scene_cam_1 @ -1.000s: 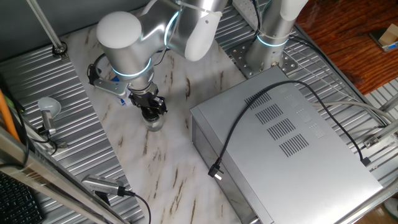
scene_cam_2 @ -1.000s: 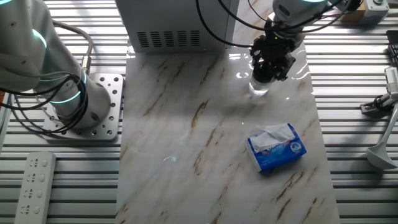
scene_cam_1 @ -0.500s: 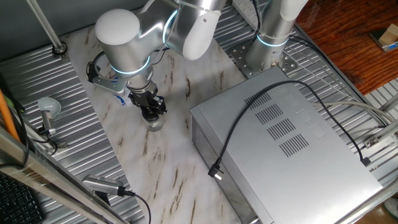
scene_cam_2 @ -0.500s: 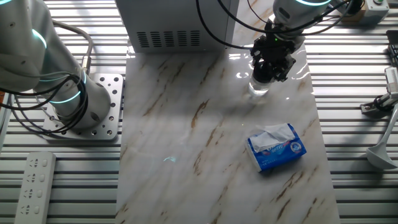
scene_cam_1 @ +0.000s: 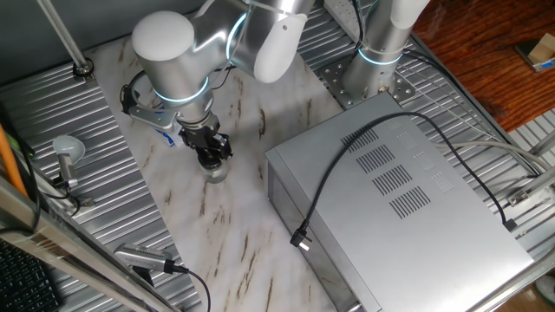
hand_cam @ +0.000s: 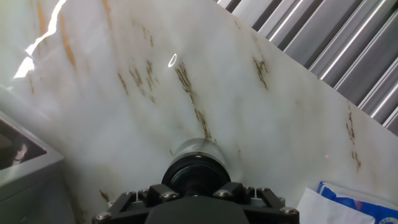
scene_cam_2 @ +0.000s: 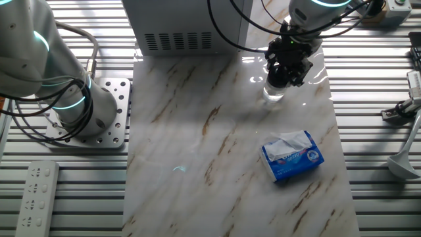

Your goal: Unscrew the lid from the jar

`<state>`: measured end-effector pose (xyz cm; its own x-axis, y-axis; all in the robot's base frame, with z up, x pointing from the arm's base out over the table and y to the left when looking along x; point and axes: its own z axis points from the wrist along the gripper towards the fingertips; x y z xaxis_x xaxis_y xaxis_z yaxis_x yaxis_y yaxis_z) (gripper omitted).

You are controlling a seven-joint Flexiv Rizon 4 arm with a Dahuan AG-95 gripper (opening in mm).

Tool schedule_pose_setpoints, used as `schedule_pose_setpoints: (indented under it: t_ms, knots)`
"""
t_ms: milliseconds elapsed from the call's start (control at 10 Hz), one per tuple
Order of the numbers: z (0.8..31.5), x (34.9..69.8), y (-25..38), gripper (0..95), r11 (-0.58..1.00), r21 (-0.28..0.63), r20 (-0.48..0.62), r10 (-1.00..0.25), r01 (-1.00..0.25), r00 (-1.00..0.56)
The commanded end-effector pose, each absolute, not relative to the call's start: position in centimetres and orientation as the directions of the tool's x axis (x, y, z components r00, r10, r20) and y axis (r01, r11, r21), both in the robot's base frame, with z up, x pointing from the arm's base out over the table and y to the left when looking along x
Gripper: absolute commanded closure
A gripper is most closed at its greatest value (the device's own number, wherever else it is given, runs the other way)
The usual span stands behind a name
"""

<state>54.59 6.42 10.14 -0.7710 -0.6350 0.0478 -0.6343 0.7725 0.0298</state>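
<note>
**Fixed views and hand view: gripper sitting on the jar's lid**

One fixed view: gripper (scene_cam_1: 212,158) is pressing down over the jar (scene_cam_1: 215,173) on the marble tabletop (scene_cam_1: 243,217), beside the grey box (scene_cam_1: 399,199).

Other fixed view: jar looking small, light, smooth glass, likely to spin; blue packet (scene_cam_2: 293,156) lying near.

Hand view: fingers appearing closed around the lid (hand_cam: 196,176), its rim being the hold.

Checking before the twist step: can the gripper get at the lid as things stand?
Probably yes. The gripper is already right over the jar, with the black lid just below the fingers in the hand view. Nothing stands between them; the packet and the grey box lie apart from it.
</note>
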Motion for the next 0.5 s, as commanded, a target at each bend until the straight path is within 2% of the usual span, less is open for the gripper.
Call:
schedule_pose_setpoints:
  t_ms: [100,500]
  knots:
    - [10.16,54.56,6.42,57.0,0.773,0.03,0.045,-0.635,-0.634,-0.772]
    - [9.99,54.51,6.43,57.0,0.774,0.028,0.048,-0.633,-0.632,-0.773]
